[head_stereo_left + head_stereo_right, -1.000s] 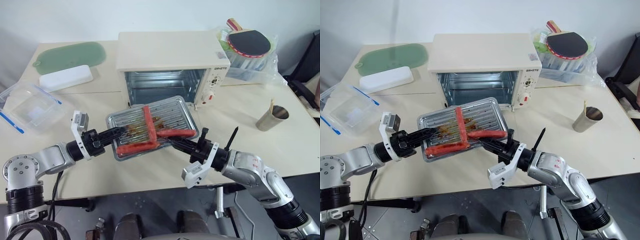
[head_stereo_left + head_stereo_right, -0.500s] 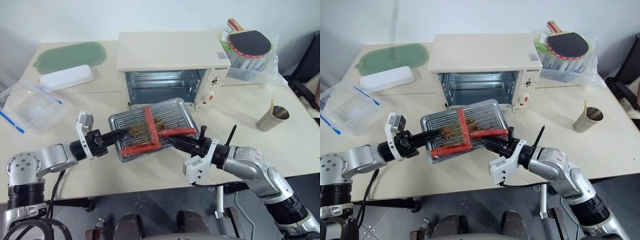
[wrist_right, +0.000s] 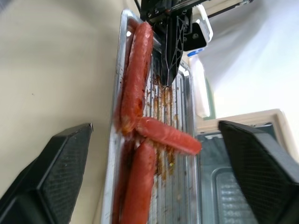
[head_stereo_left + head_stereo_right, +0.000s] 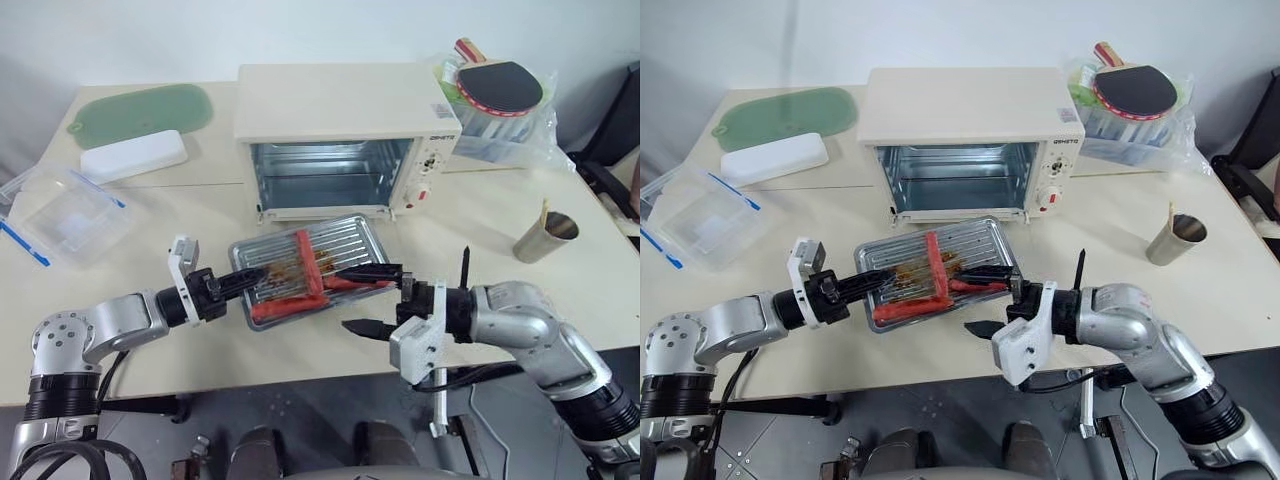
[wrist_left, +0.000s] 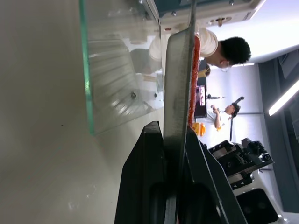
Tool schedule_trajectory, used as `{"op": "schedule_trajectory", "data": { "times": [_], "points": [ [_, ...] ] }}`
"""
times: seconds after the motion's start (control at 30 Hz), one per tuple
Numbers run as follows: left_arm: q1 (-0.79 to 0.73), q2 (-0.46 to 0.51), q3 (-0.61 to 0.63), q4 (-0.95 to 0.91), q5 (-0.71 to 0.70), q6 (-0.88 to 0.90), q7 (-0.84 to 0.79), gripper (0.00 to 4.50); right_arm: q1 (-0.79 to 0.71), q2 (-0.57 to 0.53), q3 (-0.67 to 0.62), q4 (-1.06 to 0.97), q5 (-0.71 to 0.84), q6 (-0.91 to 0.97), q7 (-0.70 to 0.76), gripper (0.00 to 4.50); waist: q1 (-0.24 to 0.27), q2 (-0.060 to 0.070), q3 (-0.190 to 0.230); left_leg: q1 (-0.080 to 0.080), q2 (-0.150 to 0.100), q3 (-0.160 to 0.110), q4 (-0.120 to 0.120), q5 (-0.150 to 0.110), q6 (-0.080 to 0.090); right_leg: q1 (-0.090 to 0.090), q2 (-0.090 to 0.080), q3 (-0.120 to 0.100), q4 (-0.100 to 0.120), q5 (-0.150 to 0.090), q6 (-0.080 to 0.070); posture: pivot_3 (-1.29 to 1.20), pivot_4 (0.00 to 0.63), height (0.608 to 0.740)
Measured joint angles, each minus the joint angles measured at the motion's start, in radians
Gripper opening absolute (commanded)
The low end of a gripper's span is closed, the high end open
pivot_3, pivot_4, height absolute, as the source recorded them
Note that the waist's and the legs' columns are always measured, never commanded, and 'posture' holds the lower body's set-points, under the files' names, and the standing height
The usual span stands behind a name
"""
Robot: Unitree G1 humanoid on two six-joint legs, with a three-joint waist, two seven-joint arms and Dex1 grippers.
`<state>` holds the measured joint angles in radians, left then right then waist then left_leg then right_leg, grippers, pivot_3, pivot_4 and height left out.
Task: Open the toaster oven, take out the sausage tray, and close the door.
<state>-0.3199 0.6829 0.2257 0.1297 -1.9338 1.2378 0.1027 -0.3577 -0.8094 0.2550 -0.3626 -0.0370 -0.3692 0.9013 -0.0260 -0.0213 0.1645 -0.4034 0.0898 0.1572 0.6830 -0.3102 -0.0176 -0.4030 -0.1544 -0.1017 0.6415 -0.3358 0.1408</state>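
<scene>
The cream toaster oven [image 4: 345, 100] stands at the back of the table with its shiny inside showing. Its glass door [image 5: 117, 84] lies folded down flat in front. Just ahead of the opening is the silver sausage tray [image 4: 345, 240], roughly level and low over the door and tabletop, with three red sausages [image 4: 308, 262] in it. My left gripper [image 4: 250, 278] is shut on the tray's left rim. At the tray's right end, my right gripper [image 4: 368, 298] is wide open and its fingers [image 3: 46, 177] are clear of the metal.
A clear blue-clipped plastic box [image 4: 60, 215], a white block [image 4: 132, 155] and a green board [image 4: 140, 108] lie at the left. A metal cup [image 4: 545, 237] stands at the right, and a paddle on a bag [image 4: 497, 85] sits behind it. A person [image 5: 219, 46] is in the background.
My right gripper has let go of the tray's right edge and opened wide. The tray has levelled out and sunk lower. The left gripper still clamps its left rim.
</scene>
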Motion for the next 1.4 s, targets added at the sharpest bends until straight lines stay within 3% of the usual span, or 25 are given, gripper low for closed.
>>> {"op": "schedule_trajectory", "data": {
  "times": [0.27,0.53,0.7,0.97,1.07,1.4],
  "points": [
    [0.065,-0.089,0.116,-0.067,-0.002,-0.025,0.01,0.0,-0.03,-0.089,-0.171,0.023,0.458,0.387,0.187,4.47,0.002,0.0,0.0,0.001,0.0,-0.005,0.0,0.0,0.001,0.005,0.0,-0.002,-0.004,0.0,0.0,0.0,0.15,0.74],
    [0.223,-0.172,0.258,-0.173,-0.002,-0.072,0.039,0.0,-0.051,-0.095,-0.232,0.243,0.484,0.494,0.27,4.47,0.002,0.0,0.0,0.002,0.0,-0.004,0.0,0.0,0.001,0.006,0.0,-0.003,-0.005,0.0,0.0,0.0,0.15,0.74],
    [0.346,-0.243,0.345,-0.298,-0.003,-0.145,0.077,0.0,-0.074,-0.068,-0.288,0.349,0.581,0.584,0.335,4.47,0.002,0.0,0.0,0.003,0.0,-0.004,0.0,0.0,0.001,0.008,0.0,-0.003,-0.006,0.0,0.0,0.0,0.15,0.74],
    [0.468,-0.295,0.397,-0.45,-0.004,-0.255,0.107,0.0,-0.146,0.015,-0.319,0.54,0.57,0.483,0.414,4.47,0.016,0.0,0.0,0.003,0.0,-0.002,0.0,-0.001,0.001,0.009,0.0,-0.003,-0.007,0.0,0.0,0.0,0.15,0.74],
    [0.581,-0.349,0.407,-0.529,-0.006,-0.313,0.108,0.0,-0.154,0.01,-0.281,0.714,0.447,0.344,0.463,3.85,0.019,0.0,0.0,0.004,-0.001,-0.002,0.0,-0.001,0.001,0.01,0.0,-0.003,-0.013,0.0,0.0,0.0,0.15,0.74],
    [0.801,-0.407,0.413,-0.714,-0.009,-0.511,0.102,0.0,-0.229,0.067,-0.241,0.974,0.342,0.204,0.557,0.59,0.02,0.002,0.001,0.006,0.0,-0.002,0.0,-0.001,0.001,0.011,0.0,-0.002,-0.014,0.0,-0.001,0.0,0.15,0.74]
  ]
}}
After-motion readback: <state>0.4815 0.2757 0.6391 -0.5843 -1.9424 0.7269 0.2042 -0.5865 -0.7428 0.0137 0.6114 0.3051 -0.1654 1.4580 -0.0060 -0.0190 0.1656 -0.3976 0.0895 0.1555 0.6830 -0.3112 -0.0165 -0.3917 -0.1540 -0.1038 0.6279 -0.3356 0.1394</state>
